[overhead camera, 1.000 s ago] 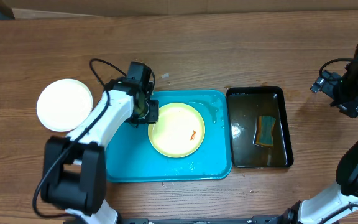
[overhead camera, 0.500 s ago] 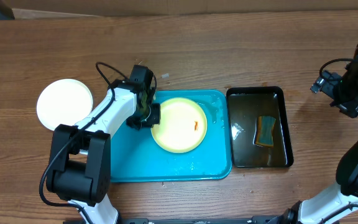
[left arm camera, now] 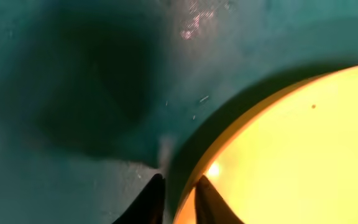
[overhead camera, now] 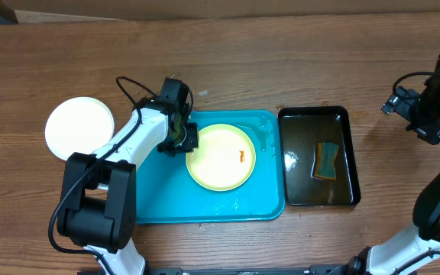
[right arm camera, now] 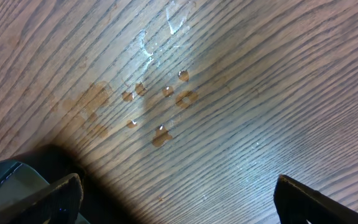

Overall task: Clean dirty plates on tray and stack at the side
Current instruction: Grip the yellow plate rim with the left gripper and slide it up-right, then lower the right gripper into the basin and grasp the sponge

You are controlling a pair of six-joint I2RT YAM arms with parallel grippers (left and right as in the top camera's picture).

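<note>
Nearest, the turquoise tray (overhead camera: 151, 206) is lying with its long axis running left to right across the table (overhead camera: 281, 61). One pale yellow plate (overhead camera: 220, 156) is sitting flat and face up on it, its orange smear right of centre. The left arm is reaching in from the left, elbow bent, and its pincer (left arm camera: 180, 202) is clenching the plate's left rim. One white plate (overhead camera: 79, 128) is resting on the table, left of the tray. The right pincer (right arm camera: 178, 183) is hanging spread wide over wet wood, grasping nothing.
</note>
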